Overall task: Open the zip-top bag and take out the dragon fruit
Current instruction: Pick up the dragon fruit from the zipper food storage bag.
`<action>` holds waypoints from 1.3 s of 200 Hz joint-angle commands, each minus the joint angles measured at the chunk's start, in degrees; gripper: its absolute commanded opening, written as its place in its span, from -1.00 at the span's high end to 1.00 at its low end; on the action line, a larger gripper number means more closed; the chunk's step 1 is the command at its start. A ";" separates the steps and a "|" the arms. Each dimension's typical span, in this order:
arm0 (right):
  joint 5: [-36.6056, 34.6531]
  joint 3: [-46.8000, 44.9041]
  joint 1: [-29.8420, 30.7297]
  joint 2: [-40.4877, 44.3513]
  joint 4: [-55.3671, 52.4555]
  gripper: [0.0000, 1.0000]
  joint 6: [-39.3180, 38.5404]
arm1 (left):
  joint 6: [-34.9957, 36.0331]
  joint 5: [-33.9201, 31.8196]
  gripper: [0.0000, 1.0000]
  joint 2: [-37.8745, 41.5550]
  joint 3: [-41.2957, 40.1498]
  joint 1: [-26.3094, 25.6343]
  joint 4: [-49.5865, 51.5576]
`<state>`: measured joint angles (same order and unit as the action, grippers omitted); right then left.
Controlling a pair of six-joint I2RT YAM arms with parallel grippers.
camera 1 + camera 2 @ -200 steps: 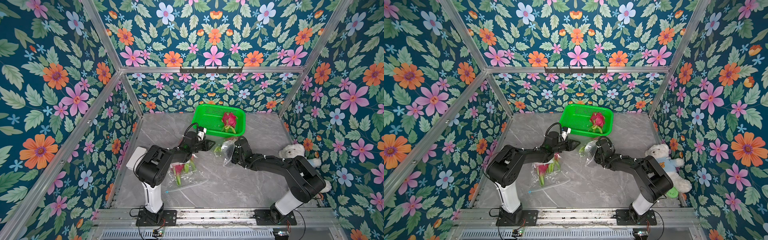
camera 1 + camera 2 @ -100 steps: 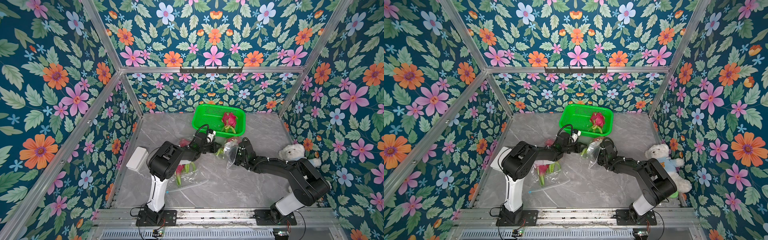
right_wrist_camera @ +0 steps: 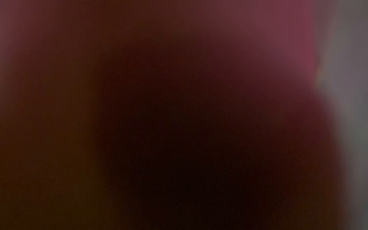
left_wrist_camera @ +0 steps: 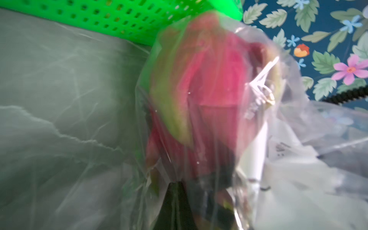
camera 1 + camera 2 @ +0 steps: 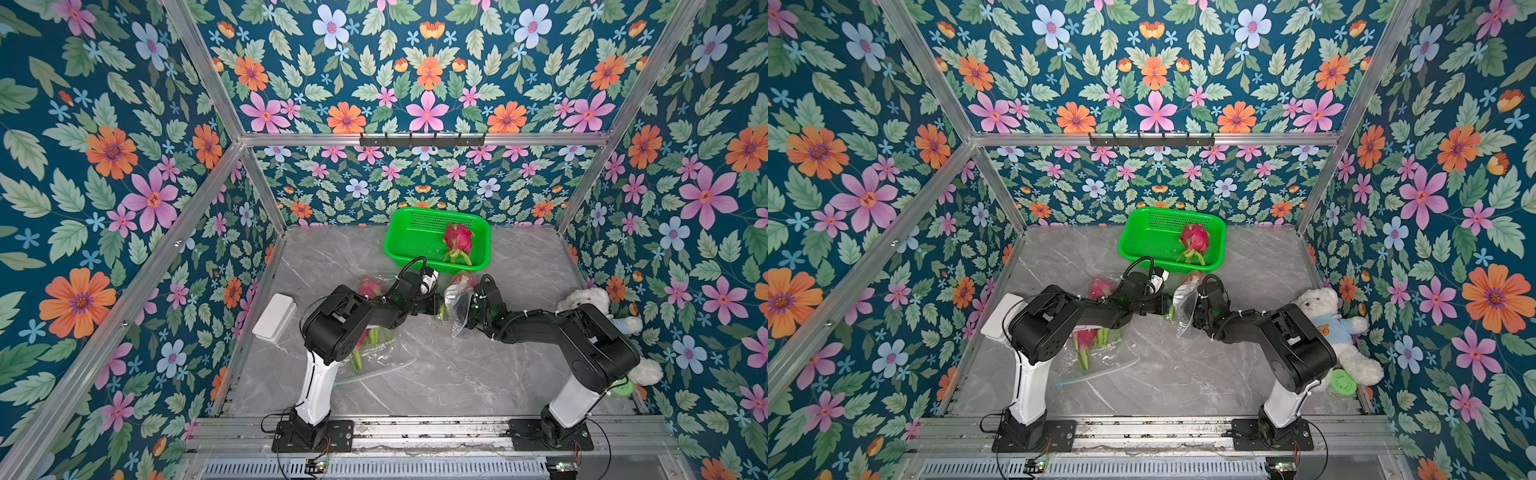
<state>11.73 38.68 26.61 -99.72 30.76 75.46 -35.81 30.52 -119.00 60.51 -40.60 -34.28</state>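
A clear zip-top bag (image 5: 457,300) (image 5: 1185,305) is held up off the table just in front of the basket, with a pink dragon fruit (image 5: 462,279) (image 5: 1194,277) inside it. My left gripper (image 5: 438,304) (image 5: 1168,305) is shut on the bag's left edge. In the left wrist view the closed jaws (image 4: 176,185) pinch the film, and the dragon fruit (image 4: 209,83) shows through the bag (image 4: 288,139). My right gripper (image 5: 469,309) (image 5: 1196,309) is pushed into the bag's mouth, its jaws hidden. The right wrist view shows only a dark pink blur (image 3: 278,39).
A green basket (image 5: 399,249) at the back holds one dragon fruit (image 5: 458,239). Under my left arm lies a second clear bag (image 5: 376,353) with fruit; another pink fruit (image 5: 368,286) sits behind the arm. White box (image 5: 274,318) at left; teddy bear (image 5: 590,299) and green disc (image 5: 621,388) at right.
My left arm moved slightly right and down beside the raised bag and its gripper closed on the bag's edge. The right gripper stayed in the bag.
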 commanded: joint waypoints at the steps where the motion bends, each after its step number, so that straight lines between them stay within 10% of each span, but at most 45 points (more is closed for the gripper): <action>1: 2.02 -0.07 0.08 -1.70 2.66 0.19 2.50 | -0.96 8.05 0.85 1.24 -0.42 -1.07 -3.54; 38: 1.94 -1.82 -0.60 6.31 -4.14 0.77 -1.49 | -0.49 7.02 0.66 6.68 -3.97 0.18 -3.52; 113: 20.96 -8.79 -6.66 28.05 -16.45 0.88 -8.94 | 3.32 1.70 -0.15 21.90 -9.64 3.78 2.23; 140: 29.79 -8.35 -9.48 36.08 -21.62 0.88 -12.75 | 2.07 1.75 -0.98 24.42 -10.30 4.71 0.68; 189: 42.62 -5.02 -14.63 39.69 -22.79 0.89 -16.29 | -6.94 10.62 -0.95 22.86 -11.91 5.29 -11.02; 222: 37.97 -2.55 -15.71 38.54 -25.24 0.86 -18.22 | -17.68 13.42 -0.62 23.24 -17.77 4.21 -27.40; 260: 35.03 -3.03 -15.91 35.37 -15.76 0.86 -10.52 | -19.31 12.10 -0.69 24.41 -19.33 0.34 -29.95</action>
<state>48.01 35.42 10.68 -63.24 7.64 61.04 -51.62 42.06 -95.11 41.19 -38.74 -56.93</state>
